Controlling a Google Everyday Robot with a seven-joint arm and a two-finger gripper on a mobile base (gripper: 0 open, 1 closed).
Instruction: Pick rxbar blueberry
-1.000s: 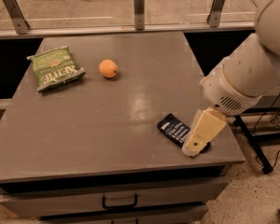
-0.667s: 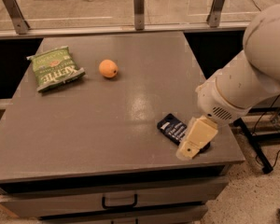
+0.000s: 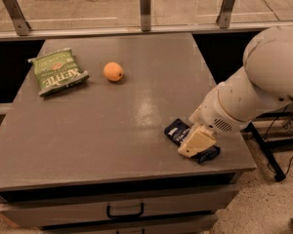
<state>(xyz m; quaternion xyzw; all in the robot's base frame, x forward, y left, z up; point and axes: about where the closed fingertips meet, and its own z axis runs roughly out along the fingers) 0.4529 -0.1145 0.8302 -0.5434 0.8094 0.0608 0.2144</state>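
The rxbar blueberry [image 3: 176, 130] is a flat dark navy wrapper with white lettering. It lies near the front right corner of the grey table [image 3: 102, 126]. My gripper [image 3: 195, 143] comes in from the right on a white arm and sits directly over the bar's middle, low at the table surface. The cream-coloured gripper covers most of the bar; only its two ends stick out from under it.
A green Kettle chip bag [image 3: 57, 71] lies at the back left. An orange [image 3: 113, 71] sits just right of it. A metal railing [image 3: 145, 4] runs behind the table. Drawers with a handle [image 3: 125, 210] are under the front edge.
My gripper has moved a little left and down along the bar, and now covers more of its middle. The bar, bag and orange have not moved.
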